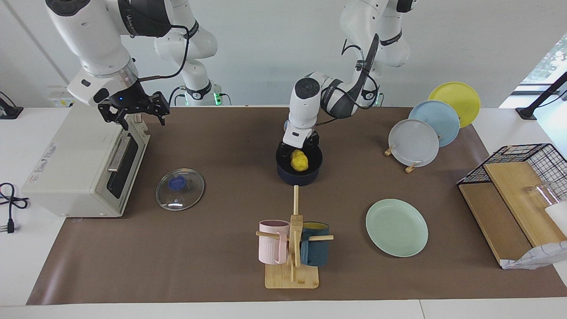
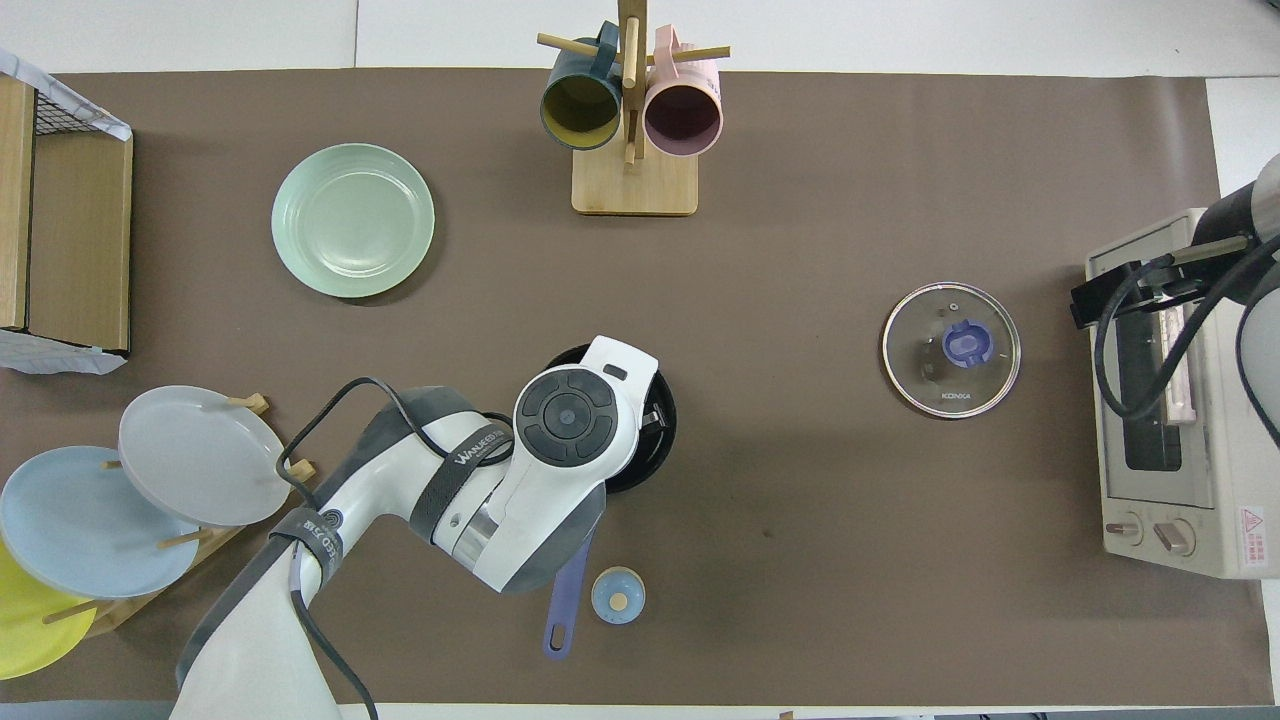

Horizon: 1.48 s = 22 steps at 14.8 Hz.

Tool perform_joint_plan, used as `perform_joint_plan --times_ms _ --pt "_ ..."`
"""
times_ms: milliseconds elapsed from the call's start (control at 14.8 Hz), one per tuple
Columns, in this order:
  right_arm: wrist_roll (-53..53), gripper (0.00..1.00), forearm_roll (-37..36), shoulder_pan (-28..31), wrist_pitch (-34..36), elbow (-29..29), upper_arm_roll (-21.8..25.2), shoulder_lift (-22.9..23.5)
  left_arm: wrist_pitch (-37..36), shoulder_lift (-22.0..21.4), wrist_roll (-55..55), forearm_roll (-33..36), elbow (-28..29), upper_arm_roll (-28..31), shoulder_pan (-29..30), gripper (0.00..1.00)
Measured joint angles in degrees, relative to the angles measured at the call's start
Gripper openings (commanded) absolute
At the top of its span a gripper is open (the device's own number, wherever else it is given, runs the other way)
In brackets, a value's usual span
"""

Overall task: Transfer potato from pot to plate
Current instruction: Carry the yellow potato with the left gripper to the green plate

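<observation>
while the potato sits in the pot at frame centre, transfer isn't started. left gripper is down at the pot's rim over it; can't tell if it's grasping. mint-green plate, lower right of the facing view, holds nothing. right gripper, fingers spread, waits over the toaster oven, upper left. left to do: lift, carry, place.
</observation>
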<state>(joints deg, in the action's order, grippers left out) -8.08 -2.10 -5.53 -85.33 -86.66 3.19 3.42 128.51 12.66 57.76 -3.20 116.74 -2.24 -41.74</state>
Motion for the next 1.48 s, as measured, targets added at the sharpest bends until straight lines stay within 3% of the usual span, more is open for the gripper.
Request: perform_joint_plan --times_ms 135,269,472,1010,1212,1482 --pt "0.2 1.00 0.4 0.0 0.1 1.0 0.0 0.1 0.0 0.0 0.0 0.0 0.0 0.0 0.0 0.76" --pt "0.3 1.00 0.5 0.0 1.0 2.2 0.0 0.1 0.0 0.0 0.0 0.0 0.0 0.0 0.0 0.44" --pt "0.4 1.00 0.5 0.2 1.6 2.7 0.4 0.1 0.1 0.0 0.0 0.0 0.0 0.1 0.0 0.02" --pt "0.5 1.00 0.5 -0.2 4.4 2.6 1.8 -2.1 -1.5 -1.2 0.0 0.0 -2.3 0.7 0.0 0.00" --pt "0.5 1.00 0.5 -0.1 4.4 1.5 2.1 -3.0 -9.5 -3.9 -1.1 0.0 -8.0 1.4 1.4 0.00" --pt "0.5 1.00 0.4 0.3 3.6 -1.7 2.5 -4.9 -20.3 -6.1 -10.3 0.0 -18.4 1.8 9.5 0.00"
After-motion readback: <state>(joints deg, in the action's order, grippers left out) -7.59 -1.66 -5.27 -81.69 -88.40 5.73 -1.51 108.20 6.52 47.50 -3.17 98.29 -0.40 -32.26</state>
